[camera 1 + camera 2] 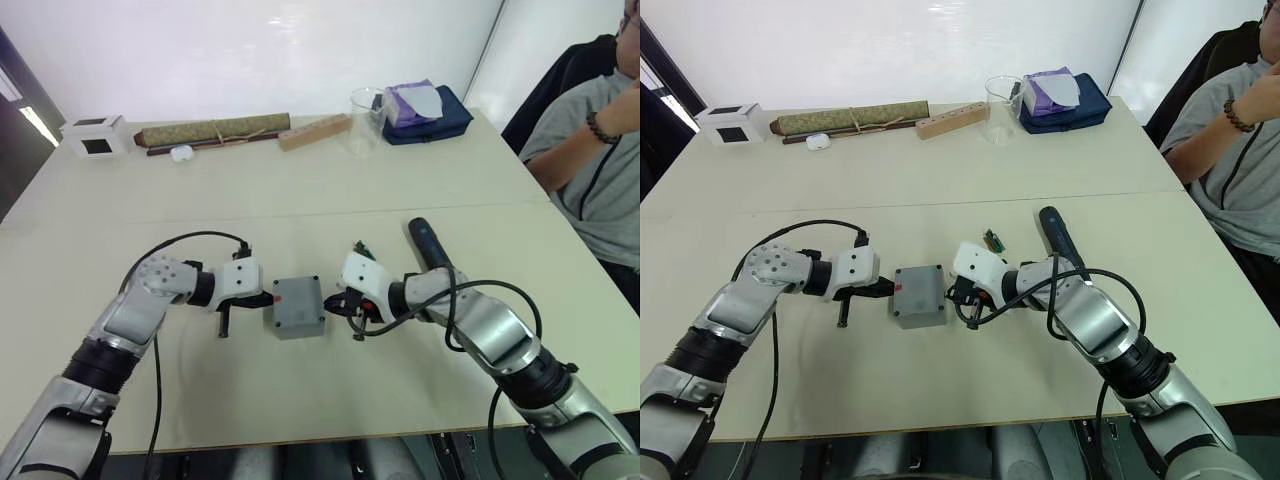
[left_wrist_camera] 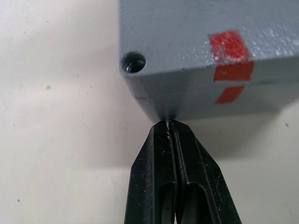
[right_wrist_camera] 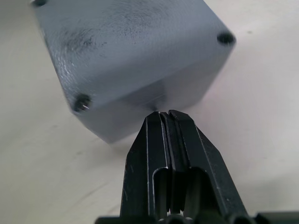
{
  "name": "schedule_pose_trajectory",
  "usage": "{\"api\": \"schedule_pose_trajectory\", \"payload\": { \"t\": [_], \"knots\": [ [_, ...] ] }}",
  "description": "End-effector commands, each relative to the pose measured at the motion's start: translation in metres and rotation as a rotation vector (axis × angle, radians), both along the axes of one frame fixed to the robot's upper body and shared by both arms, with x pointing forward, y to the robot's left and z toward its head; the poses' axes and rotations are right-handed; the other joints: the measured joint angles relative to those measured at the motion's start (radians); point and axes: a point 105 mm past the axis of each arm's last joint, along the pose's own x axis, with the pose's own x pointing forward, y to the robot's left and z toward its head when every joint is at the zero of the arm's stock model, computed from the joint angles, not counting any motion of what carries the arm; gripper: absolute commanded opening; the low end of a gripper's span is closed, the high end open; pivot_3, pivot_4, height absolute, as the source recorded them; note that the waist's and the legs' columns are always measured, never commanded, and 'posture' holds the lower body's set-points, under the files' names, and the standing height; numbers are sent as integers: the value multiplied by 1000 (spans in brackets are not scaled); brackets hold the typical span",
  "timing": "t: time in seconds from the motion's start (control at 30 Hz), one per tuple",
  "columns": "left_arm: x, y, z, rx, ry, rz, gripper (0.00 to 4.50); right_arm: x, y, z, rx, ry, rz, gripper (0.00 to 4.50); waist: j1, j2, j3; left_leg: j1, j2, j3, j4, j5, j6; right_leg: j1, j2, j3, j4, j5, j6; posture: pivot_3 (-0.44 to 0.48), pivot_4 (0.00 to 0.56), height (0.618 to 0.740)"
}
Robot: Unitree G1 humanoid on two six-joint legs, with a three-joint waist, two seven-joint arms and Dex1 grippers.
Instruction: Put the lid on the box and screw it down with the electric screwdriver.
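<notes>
The grey box [image 1: 299, 322] stands mid-table with the lid [image 1: 297, 298] lying flat on it, and a thin seam shows between the two in the left wrist view. A red mark [image 2: 229, 46] runs over the lid's edge and down the box's wall. Dark screw holes sit at the lid's corners [image 3: 225, 38]. My left gripper [image 1: 268, 298] is shut, its tip against the box's left wall. From the other side my right gripper [image 1: 338, 303], also shut, presses its tip on the right wall. The electric screwdriver [image 1: 430, 245] lies on the table behind my right forearm.
A small green part [image 1: 362, 248] lies just behind my right gripper. Along the far edge stand a white cube [image 1: 97, 136], a rolled olive bundle [image 1: 215, 130], a wooden block [image 1: 314, 131], a clear cup [image 1: 367, 105] and a navy bag [image 1: 430, 112]. A person [image 1: 590, 150] sits at the right.
</notes>
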Motion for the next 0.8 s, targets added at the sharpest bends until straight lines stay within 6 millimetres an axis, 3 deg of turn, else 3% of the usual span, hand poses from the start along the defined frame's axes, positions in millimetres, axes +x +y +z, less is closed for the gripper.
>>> {"api": "schedule_pose_trajectory", "payload": {
  "t": [0.03,0.2,0.33,0.37,0.43,0.67,0.7,0.8],
  "knots": [
    [2,4,19,-40,-41,16,0,1,-12,17,13,-97,-38,56,1,0,0,0,0,0,0,0,0,0,0,0,0,0,0,0,150,736],
    [-7,20,50,-125,-50,73,0,-1,-47,47,123,-251,-207,56,4,0,0,-1,0,0,0,0,0,0,-1,0,-1,0,0,0,150,736],
    [-23,13,84,-263,-27,49,0,-6,-75,58,214,-258,-353,56,3,0,0,0,0,-1,0,0,0,0,-1,0,0,0,0,0,150,736],
    [-25,10,88,-283,-22,41,0,-8,-77,56,241,-223,-365,675,3,-1,0,0,0,0,0,0,0,0,0,0,0,0,0,0,150,736],
    [-27,4,94,-303,-20,24,0,-6,-84,46,238,-200,-406,1237,2,-1,0,2,0,0,0,0,0,2,0,0,0,0,0,0,150,736],
    [-28,-15,102,-334,-16,-28,0,4,-82,23,288,-129,-448,4116,-1,-1,0,3,0,0,0,0,0,3,1,0,1,0,0,0,150,736],
    [-29,-16,102,-336,-15,-31,0,4,-81,23,299,-125,-448,4419,-1,-1,0,3,0,0,0,0,0,3,1,0,1,0,0,0,150,736],
    [-30,-21,103,-335,-12,-49,0,11,-78,15,298,-106,-454,4419,0,-1,0,3,0,0,0,0,0,3,1,0,1,0,0,0,150,736]
  ]
}}
